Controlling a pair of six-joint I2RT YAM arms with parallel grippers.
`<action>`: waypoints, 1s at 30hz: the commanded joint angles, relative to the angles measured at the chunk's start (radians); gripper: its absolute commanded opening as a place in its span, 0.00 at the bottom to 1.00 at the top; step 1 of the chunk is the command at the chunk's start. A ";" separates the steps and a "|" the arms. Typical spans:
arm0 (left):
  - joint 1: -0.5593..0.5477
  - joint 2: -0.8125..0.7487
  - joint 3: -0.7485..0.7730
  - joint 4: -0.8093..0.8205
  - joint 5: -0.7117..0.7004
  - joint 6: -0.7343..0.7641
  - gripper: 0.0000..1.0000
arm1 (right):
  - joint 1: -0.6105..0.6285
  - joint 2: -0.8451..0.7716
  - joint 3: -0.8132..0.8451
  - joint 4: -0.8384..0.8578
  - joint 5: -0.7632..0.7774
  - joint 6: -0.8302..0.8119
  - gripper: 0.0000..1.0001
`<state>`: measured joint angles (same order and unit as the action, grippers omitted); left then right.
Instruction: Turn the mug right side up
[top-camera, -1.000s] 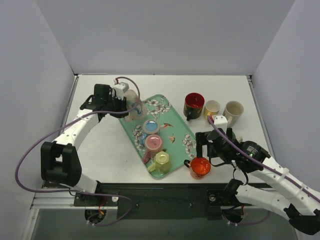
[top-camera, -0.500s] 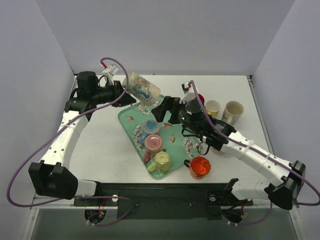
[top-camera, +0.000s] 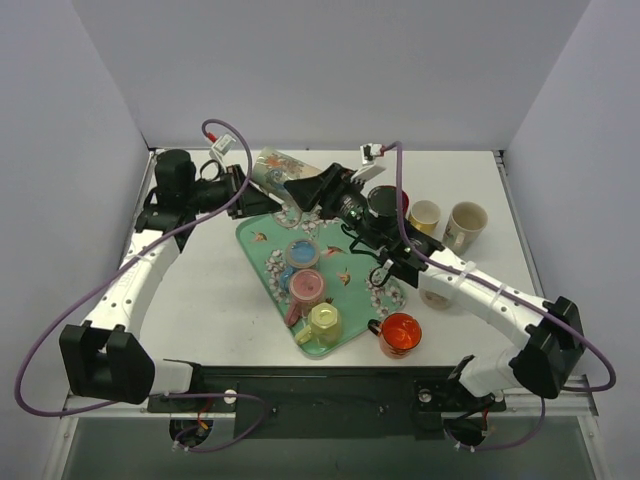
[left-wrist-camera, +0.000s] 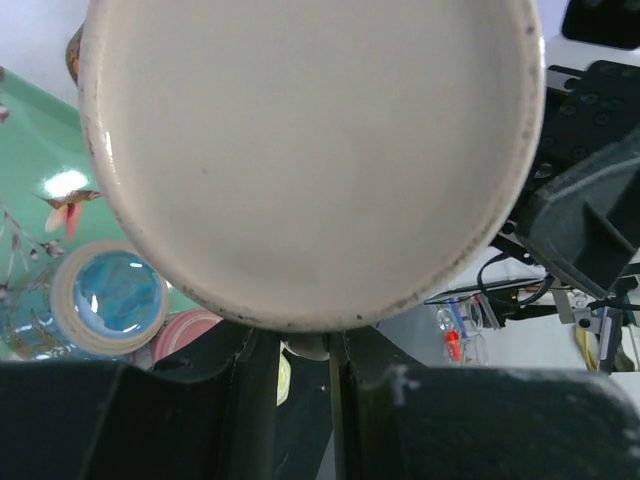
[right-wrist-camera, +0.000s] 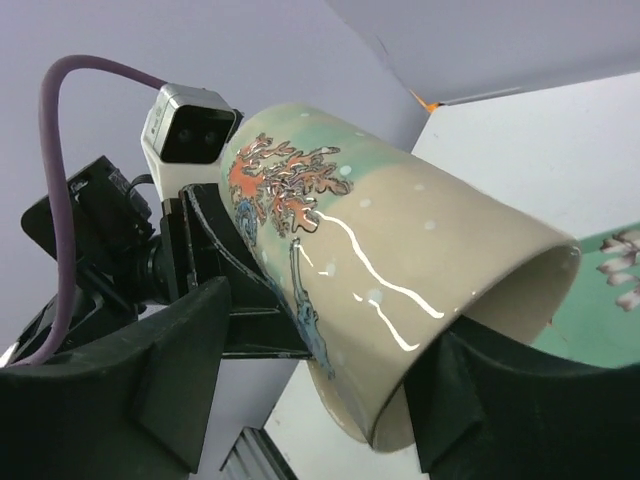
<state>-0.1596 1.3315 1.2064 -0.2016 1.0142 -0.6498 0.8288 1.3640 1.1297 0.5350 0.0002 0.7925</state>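
**A:** Start big: the green flowered tray (top-camera: 262, 250). Where's the mug against it?

**B:** Up in the air, over the tray's far left corner! The tall beige mug (top-camera: 272, 168) with the painted pattern lies tipped on its side. Its base points away from the tray and its mouth angles in toward the tray's middle.

**A:** Who's carrying it?

**B:** The left gripper (top-camera: 240, 186), clamped at the base end. From its wrist camera the pale bottom fills the view, so I can't make out which part the jaws pinch.

**A:** And the other one?

**B:** The right gripper (top-camera: 300, 190) straddles the mouth end, a finger on either side of the wall. It's not squeezing yet, only flanking.

**A:** Progress?

**B:** Roughly halfway, I'd say. The mug is aloft and sideways, neither inverted nor upright. As I judge it, three things are left: bring the opening round to face up, set the mug on its base, and let go.
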 joint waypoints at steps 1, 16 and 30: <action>-0.020 -0.055 0.001 0.229 0.126 -0.057 0.00 | 0.003 0.053 0.088 0.221 -0.098 0.022 0.37; 0.443 -0.086 0.174 -0.421 -0.527 0.644 0.86 | 0.102 0.314 0.657 -0.793 -0.161 -0.742 0.00; 0.620 -0.034 0.154 -0.355 -0.668 0.768 0.92 | 0.412 0.843 1.203 -1.435 -0.186 -1.434 0.00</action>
<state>0.4545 1.2999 1.3476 -0.5720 0.3538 0.0696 1.2388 2.1616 2.2799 -0.7925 -0.2317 -0.4557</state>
